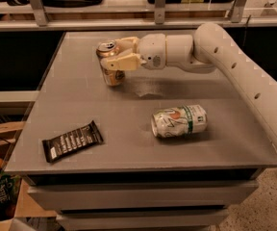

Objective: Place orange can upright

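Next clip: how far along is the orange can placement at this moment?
Looks done: the orange can stands upright on the table, toward its far edge, base seemingly on the surface. In hand: the gripper is opening around the can's upper half. Left: finish releasing it and draw the arm back without tipping it.

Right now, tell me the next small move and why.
Probably keep opening the fingers and let go: the orange can stands upright, silver top up, its base seemingly resting on the table near the far left side.
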`<move>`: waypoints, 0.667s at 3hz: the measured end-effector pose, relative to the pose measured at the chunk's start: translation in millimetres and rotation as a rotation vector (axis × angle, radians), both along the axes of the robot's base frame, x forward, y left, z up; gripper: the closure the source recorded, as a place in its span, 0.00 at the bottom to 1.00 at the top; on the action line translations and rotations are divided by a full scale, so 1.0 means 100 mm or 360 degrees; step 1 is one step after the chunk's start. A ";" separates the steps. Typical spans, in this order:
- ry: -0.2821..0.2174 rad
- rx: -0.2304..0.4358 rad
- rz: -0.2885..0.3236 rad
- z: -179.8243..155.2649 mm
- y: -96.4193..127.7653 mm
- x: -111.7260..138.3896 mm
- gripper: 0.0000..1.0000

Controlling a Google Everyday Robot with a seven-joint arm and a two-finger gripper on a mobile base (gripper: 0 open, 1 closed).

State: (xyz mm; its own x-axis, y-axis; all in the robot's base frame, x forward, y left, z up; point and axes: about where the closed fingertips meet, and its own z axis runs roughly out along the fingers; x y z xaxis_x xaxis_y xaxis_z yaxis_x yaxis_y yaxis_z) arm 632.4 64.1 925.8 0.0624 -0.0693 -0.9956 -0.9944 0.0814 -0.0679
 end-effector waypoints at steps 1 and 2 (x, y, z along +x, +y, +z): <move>-0.0003 0.0013 0.0013 0.00 0.01 0.00 0.13; -0.0009 0.0020 0.0029 0.00 0.01 0.00 0.00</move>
State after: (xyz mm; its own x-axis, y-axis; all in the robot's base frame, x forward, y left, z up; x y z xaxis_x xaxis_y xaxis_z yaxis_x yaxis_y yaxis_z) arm 632.0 65.3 925.6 0.0689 -0.0558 -0.9961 -0.9953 0.0643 -0.0724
